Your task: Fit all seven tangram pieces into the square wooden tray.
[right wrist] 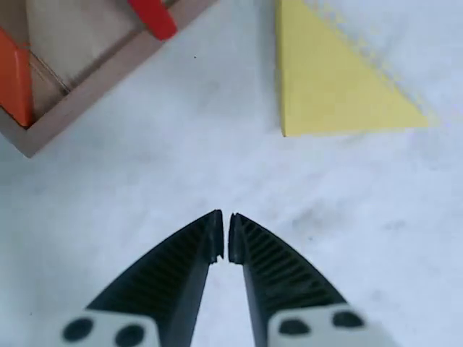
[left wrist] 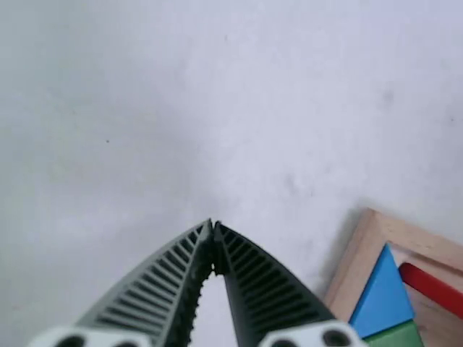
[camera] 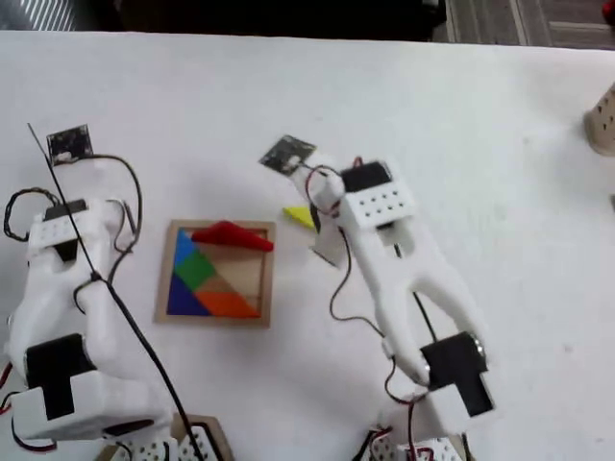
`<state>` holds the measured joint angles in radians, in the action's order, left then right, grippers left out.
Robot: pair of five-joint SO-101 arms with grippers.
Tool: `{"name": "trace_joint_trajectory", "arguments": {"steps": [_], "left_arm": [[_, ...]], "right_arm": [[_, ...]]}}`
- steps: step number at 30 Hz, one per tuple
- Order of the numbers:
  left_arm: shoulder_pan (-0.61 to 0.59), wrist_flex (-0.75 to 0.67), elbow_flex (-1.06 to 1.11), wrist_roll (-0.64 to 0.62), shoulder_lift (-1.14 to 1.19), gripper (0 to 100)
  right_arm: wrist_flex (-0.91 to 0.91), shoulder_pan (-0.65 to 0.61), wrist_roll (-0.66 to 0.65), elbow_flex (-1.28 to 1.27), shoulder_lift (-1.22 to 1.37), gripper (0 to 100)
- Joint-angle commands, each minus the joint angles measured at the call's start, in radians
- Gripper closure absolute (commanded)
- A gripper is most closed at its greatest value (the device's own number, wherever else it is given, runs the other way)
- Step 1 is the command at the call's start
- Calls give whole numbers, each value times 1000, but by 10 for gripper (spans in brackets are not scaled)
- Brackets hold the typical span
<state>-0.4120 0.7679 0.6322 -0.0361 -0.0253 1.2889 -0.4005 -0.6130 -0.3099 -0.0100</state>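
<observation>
The tray [camera: 213, 320] lies between both arms, a loose triangle [camera: 299, 216] just right of it.

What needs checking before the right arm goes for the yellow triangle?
1. Right gripper open for a grasp: not ok, its jaws are shut.
2. Yellow triangle free to pick: ok, it lies alone on the table, just ahead of the right gripper.
3. Red piece seated in the wooden tray: not ok, it lies across the rim.
4. Left gripper clear of the tray: ok, it is shut over bare table beside the tray's corner.
5. Room left in the tray for the yellow triangle: cannot tell. Bare wood shows beside the orange piece, but whether the gap fits is unclear.
</observation>
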Motion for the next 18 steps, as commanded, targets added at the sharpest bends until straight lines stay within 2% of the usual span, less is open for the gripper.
{"name": "trace_joint_trajectory", "arguments": {"steps": [1,4,8,13,18], "left_arm": [[42,-23,-15,-12,-53,975],[85,-18,-37,-12,-53,976],[134,-8,-66,-9,-53,976],[202,-3,-104,-5,-47,976],[295,75,-213,-5,-47,976]], "right_arm": [[-219,4,12,-259,-137,981],[-361,24,15,-465,-252,981],[-381,73,60,-620,-331,981],[-380,162,20,-672,-341,981],[-383,163,17,-674,-341,981]]}}
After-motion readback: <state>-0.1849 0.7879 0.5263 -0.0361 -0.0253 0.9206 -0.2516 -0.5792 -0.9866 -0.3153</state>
